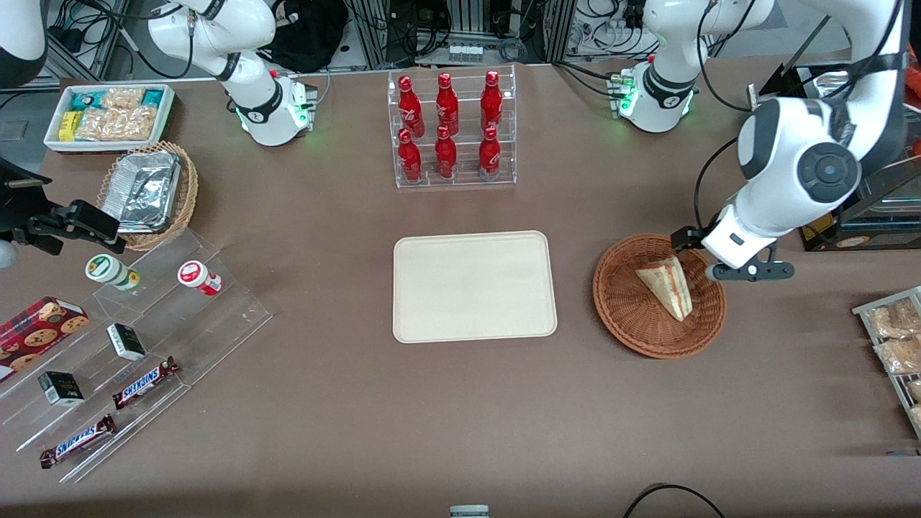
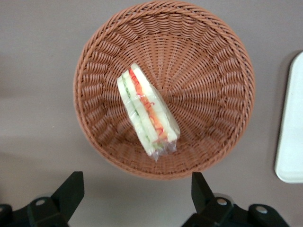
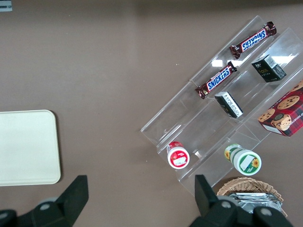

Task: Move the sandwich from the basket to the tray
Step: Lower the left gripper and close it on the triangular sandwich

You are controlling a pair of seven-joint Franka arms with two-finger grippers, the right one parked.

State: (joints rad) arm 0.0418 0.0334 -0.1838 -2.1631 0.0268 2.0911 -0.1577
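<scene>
The sandwich (image 1: 665,286) is a wrapped triangular wedge lying in the round reddish-brown basket (image 1: 619,316). In the left wrist view the sandwich (image 2: 147,113) shows red and green filling, and the basket (image 2: 213,61) fills most of the view. The cream tray (image 1: 475,285) lies flat beside the basket, toward the parked arm's end, with nothing on it. Its edge also shows in the left wrist view (image 2: 291,127). My left gripper (image 2: 136,194) is open and empty. It hangs high over the basket's rim farther from the front camera (image 1: 719,252), not touching the sandwich.
A clear rack of red bottles (image 1: 453,129) stands farther back than the tray. A wire rack of snack packets (image 1: 892,345) and a dark box (image 1: 856,216) sit at the working arm's end. Acrylic steps with snacks (image 1: 129,345) and a tan basket of foil trays (image 1: 147,191) lie toward the parked arm's end.
</scene>
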